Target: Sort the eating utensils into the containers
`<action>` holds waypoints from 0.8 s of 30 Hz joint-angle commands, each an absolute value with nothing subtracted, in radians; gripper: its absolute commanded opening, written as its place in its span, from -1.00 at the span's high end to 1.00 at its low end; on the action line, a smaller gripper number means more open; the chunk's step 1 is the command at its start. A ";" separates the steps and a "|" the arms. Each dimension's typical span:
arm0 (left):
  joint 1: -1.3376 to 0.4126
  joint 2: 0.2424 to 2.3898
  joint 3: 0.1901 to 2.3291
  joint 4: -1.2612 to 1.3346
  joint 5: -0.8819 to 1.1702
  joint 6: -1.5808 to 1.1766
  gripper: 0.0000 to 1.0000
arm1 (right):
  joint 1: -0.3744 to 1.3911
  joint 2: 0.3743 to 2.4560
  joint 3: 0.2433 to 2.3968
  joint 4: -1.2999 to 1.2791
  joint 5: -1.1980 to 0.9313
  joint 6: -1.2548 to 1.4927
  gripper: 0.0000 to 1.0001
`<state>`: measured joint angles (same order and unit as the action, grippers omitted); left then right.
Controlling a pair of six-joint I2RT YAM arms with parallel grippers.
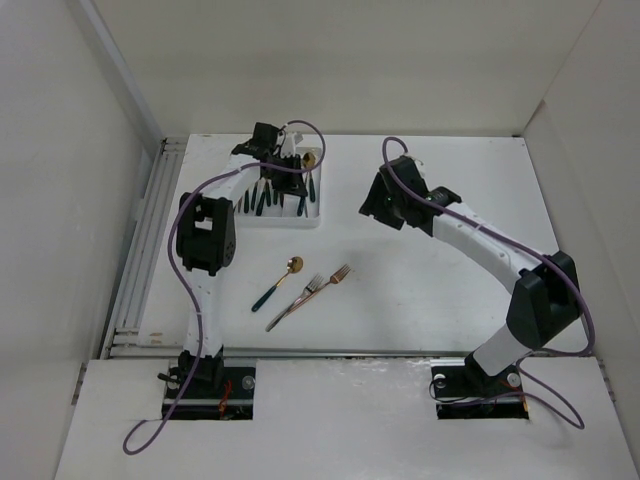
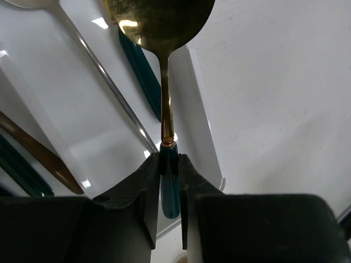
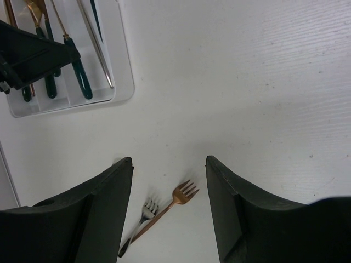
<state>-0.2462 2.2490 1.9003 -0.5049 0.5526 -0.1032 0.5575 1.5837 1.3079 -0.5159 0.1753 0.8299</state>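
Note:
My left gripper point(image 2: 170, 161) is shut on the dark green handle of a gold spoon point(image 2: 159, 22), held over the right end of the white tray point(image 2: 204, 123). In the top view that gripper point(image 1: 290, 165) hovers above the tray point(image 1: 300, 222) at the back left. Several green-handled utensils point(image 3: 77, 71), a silver one point(image 2: 109, 82) and a copper one point(image 2: 38, 153) lie in its compartments. My right gripper point(image 3: 169, 164) stands open, high over the table, holding nothing. Below it lie a copper fork point(image 3: 178, 197) and a silver fork point(image 3: 148, 209).
A gold spoon with a green handle point(image 1: 280, 283) lies on the table left of the two forks point(image 1: 318, 285). A railed ledge point(image 1: 140, 250) runs along the table's left side. White walls enclose the back and sides.

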 commanded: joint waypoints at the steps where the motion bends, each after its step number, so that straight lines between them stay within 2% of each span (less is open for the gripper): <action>1: -0.233 2.203 1.921 -0.391 0.514 -0.152 1.00 | 0.545 1.569 1.318 -0.502 0.186 0.815 -0.23; 4: -0.233 2.213 1.911 -0.373 0.470 -0.152 1.00 | 0.535 1.569 1.318 -0.512 0.186 0.815 -0.23; 7: -0.233 2.235 1.924 -0.393 0.469 -0.161 0.76 | 0.535 1.560 1.318 -0.523 0.186 0.815 -0.23; 8: -0.233 2.235 1.924 -0.403 0.469 -0.161 0.66 | 0.535 1.549 1.309 -0.523 0.186 0.815 -0.23; 11: -0.233 2.209 1.899 -0.414 0.479 -0.170 0.14 | 0.535 1.539 1.308 -0.523 0.186 0.815 -0.23; 17: -0.233 2.024 1.845 -0.463 0.433 -0.077 0.09 | 0.548 1.493 1.278 -0.523 0.196 0.833 -0.23; 20: -0.242 1.886 1.767 -0.567 0.472 0.140 -0.01 | 0.578 1.463 1.259 -0.534 0.222 0.833 -0.23; 23: -0.253 1.745 1.590 -0.716 0.485 0.482 -0.14 | 0.623 1.442 1.250 -0.546 0.253 0.844 -0.23; 24: -0.271 1.711 1.468 -0.748 0.416 0.556 -0.18 | 0.632 1.442 1.240 -0.546 0.253 0.844 -0.23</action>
